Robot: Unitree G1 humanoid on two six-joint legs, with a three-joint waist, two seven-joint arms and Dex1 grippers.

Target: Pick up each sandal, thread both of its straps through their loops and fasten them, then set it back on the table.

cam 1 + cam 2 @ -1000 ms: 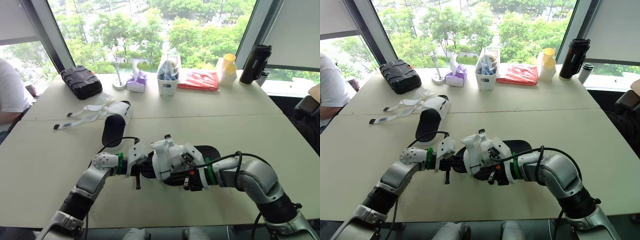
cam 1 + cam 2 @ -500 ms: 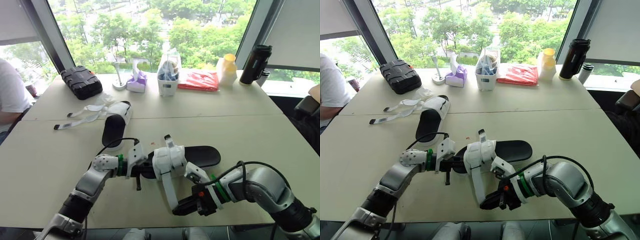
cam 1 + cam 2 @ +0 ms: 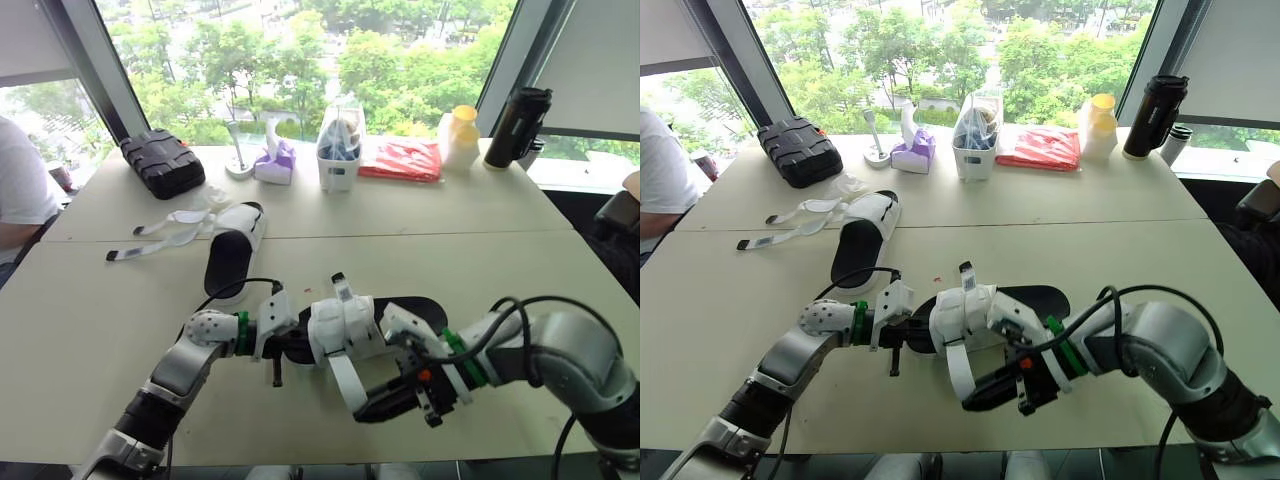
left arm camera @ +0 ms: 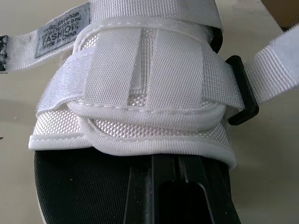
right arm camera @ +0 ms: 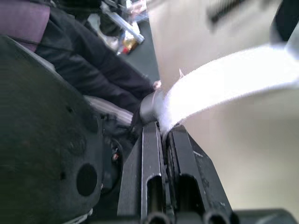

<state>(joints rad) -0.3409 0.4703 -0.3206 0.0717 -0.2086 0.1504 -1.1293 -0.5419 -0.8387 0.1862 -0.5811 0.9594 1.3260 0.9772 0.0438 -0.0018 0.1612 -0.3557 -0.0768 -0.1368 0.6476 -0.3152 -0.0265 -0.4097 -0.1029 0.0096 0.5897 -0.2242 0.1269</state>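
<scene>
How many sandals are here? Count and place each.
2. The near sandal is in front, left hand shut and tucked under its white upper, right hand pinching its strap. The far sandal lies farther back on the left, straps loose. None seems hidden.

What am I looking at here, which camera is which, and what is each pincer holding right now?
This is a two-armed humanoid robot working at a table. The two wide pictures come from its head and look down over its arms. The two close-ups come from a camera on each wrist.

The left pincer holds nothing; it is shut and tucked under the white upper of the near sandal. The right pincer is shut on the end of one white strap and holds it out toward the robot.

A second sandal lies farther off on the robot's left, with its loose straps spread on the table. Along the window side stand a black case, a basket, a red packet, a yellow-capped bottle and a black flask. A person sits at the left edge.
</scene>
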